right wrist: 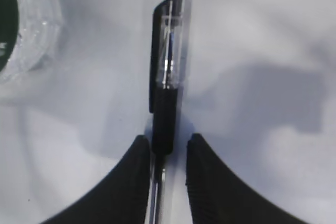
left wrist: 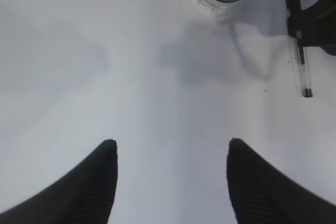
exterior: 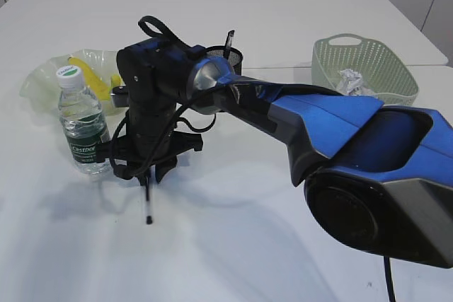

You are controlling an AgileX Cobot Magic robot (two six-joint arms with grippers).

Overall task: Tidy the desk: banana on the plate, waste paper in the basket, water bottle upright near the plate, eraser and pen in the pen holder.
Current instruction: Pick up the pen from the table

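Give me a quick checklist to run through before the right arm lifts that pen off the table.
1. Pen between the right gripper fingers: ok.
2. Fingers firmly clamped on the pen: cannot tell, a gap shows on one side.
3. Pen lying flat on the table, not yet lifted: ok.
4. Water bottle upright, close beside the gripper: ok, but watch clearance.
5. Left gripper open, empty and away from the pen: ok.
6. Pen holder standing behind the arm, one item already in it: ok.
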